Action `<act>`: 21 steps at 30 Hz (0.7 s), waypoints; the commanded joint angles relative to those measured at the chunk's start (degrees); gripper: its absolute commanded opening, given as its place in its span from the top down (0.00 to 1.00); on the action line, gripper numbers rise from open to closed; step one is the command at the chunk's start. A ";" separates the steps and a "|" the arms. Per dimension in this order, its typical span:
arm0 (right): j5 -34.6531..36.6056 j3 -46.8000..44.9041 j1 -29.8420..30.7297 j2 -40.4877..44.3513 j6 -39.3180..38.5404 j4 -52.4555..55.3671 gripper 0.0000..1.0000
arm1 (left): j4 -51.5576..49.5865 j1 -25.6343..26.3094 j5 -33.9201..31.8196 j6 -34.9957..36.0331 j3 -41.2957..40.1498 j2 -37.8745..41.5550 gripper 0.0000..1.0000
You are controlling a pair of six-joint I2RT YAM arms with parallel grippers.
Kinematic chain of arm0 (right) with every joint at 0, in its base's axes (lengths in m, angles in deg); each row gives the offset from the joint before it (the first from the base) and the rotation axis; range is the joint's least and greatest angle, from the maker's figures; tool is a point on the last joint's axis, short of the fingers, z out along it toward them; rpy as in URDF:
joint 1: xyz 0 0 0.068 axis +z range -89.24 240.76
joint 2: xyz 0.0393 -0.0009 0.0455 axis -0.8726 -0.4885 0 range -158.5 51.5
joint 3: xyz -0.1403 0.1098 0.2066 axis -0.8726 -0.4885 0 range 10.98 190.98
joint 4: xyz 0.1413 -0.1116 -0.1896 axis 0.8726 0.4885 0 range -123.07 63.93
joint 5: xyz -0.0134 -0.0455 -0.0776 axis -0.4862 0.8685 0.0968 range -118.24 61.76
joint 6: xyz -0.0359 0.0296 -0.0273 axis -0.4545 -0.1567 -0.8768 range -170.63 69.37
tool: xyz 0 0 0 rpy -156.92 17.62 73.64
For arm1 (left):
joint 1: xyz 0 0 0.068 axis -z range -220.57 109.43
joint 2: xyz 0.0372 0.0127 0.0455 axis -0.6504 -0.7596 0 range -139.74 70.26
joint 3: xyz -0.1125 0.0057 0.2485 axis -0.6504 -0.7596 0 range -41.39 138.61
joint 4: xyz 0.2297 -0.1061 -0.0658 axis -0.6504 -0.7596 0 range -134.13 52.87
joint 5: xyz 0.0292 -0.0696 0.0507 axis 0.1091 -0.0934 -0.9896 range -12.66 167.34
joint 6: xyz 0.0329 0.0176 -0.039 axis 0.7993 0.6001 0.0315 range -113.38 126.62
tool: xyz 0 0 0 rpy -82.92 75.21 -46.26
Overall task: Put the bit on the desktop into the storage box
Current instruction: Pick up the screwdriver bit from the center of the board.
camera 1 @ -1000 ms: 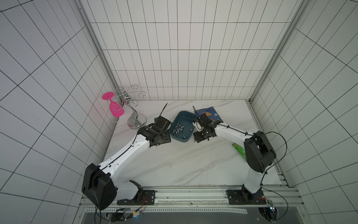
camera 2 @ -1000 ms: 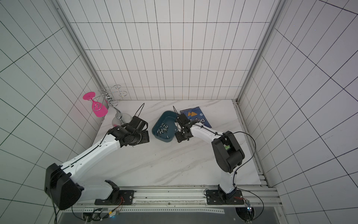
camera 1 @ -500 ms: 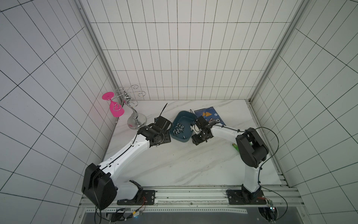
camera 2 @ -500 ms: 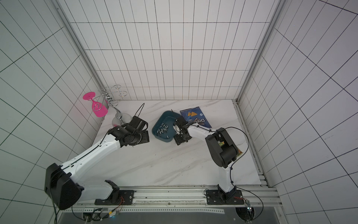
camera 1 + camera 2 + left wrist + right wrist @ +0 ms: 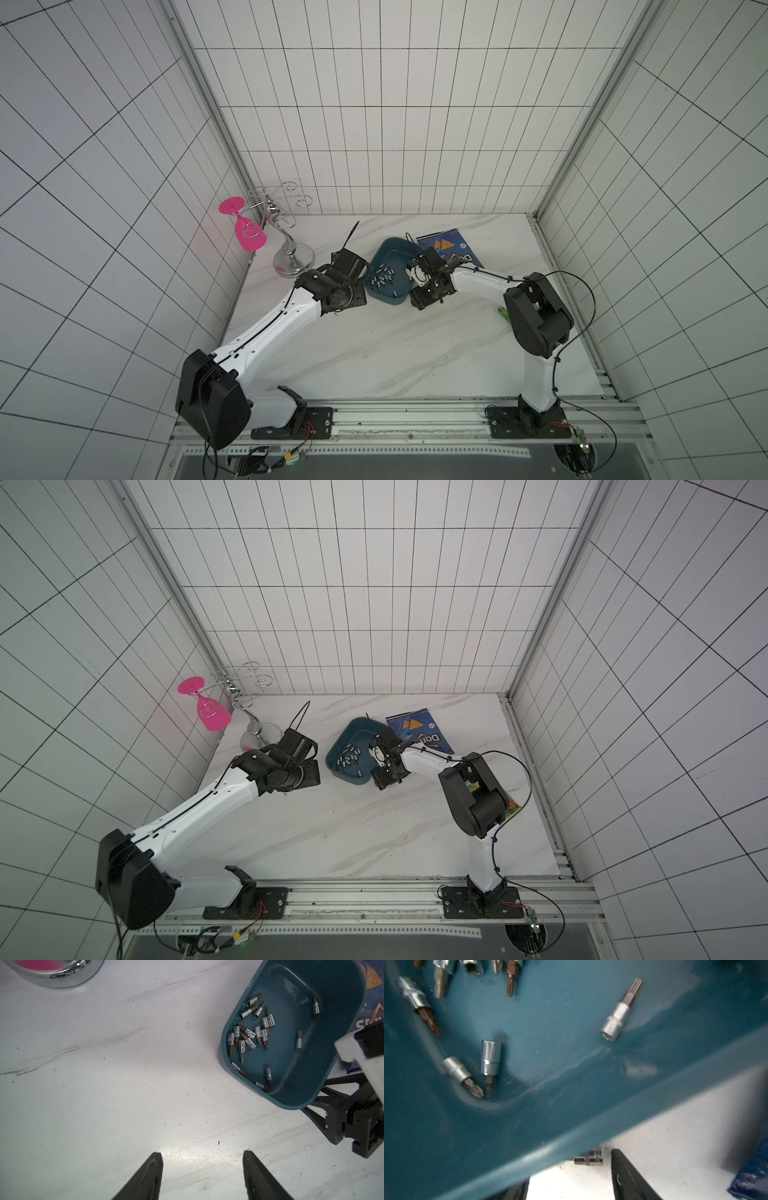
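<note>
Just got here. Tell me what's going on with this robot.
The storage box already holds a pile of bits. One bit lies on the desktop just outside its wall; the right hand is open around it, not yet gripping. The left hand hangs open and empty beside the box.

Left tool (image 5: 202, 1155) hovers with jaws apart; right tool (image 5: 570, 1165) sits low, jaws seemingly parted too.

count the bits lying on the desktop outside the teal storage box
1: a bit lies on the desktop, close by the storage box's outer wall. More may be hidden under the box or arms.
</note>
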 commanded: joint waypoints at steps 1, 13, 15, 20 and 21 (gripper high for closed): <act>-0.70 1.36 0.54 -1.78 -0.66 1.16 0.38 | 0.54 0.22 -1.01 -0.08 -0.42 -0.09 0.35; -0.23 1.44 0.52 -2.97 -1.36 2.42 0.43 | 0.54 0.26 -0.91 -0.09 -0.51 -0.10 0.35; -0.27 1.26 0.49 -2.98 -1.66 2.64 0.43 | 0.52 0.26 -0.91 -0.18 -0.51 -0.09 0.35; -0.64 1.03 0.48 -3.10 -3.17 3.72 0.42 | 0.67 0.27 -0.74 -0.26 -0.68 -0.08 0.35; -0.46 1.00 0.49 -3.23 -3.30 4.06 0.43 | 0.71 0.27 -0.74 -0.24 -0.68 -0.10 0.35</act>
